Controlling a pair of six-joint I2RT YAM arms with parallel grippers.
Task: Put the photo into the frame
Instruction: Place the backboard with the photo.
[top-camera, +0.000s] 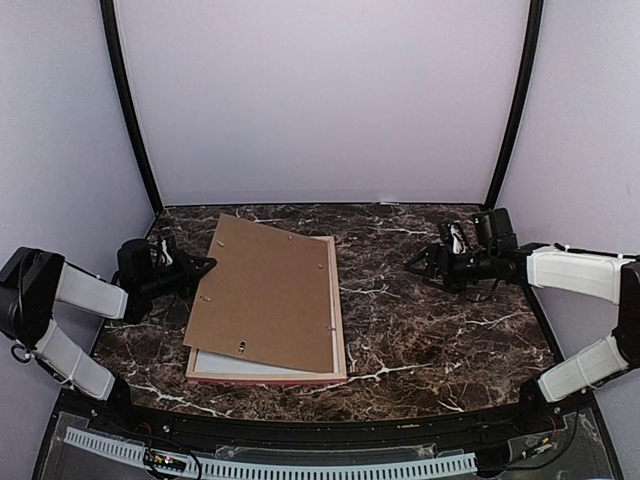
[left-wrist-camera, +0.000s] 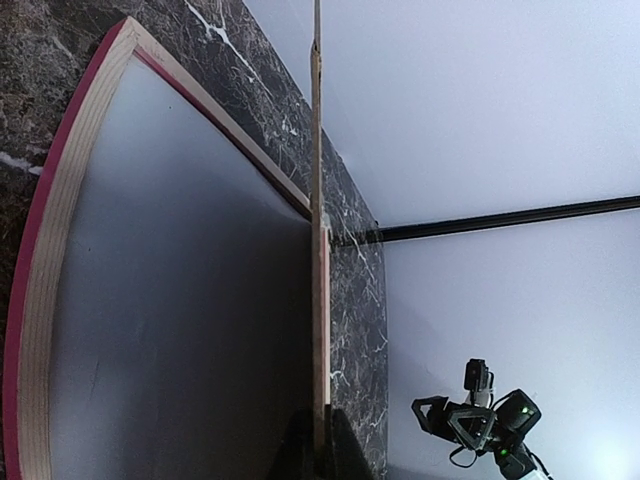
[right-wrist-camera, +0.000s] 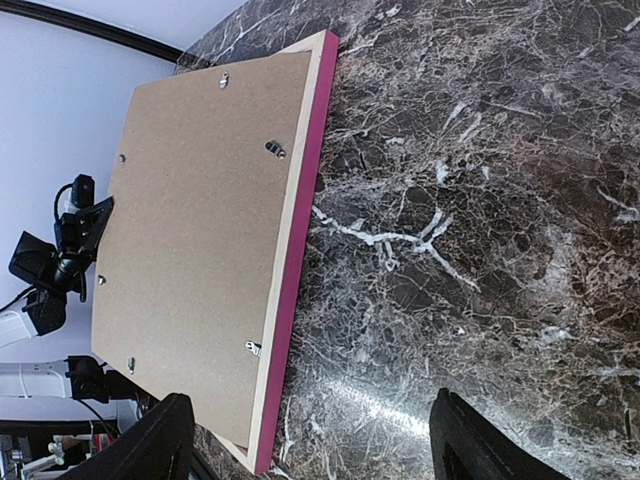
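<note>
Frame (top-camera: 339, 320): face down, left of centre on the surface (top-camera: 450, 340), pale wood up; stiff and light, so it won't flex.
Photo (top-camera: 230, 362): seemingly the pale sheet in the recess, showing at the frame's near-left corner; thin, floppy, easily creased; you'd take it by its border.
Backing board (top-camera: 270, 295): lying skewed on top, left edge raised; thin but stiff.
Left fingers (top-camera: 207, 266): pinching that raised edge.
Right fingers (top-camera: 415, 264): spread, holding nothing, over the surface's far-right part.

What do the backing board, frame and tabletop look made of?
Backing board: matte brown fibreboard or thick card, speckled, with metal tabs. Frame: pale bare wood reverse, pink painted sides. Tabletop: dark veined marble look, faint sheen; possibly laminate.
</note>
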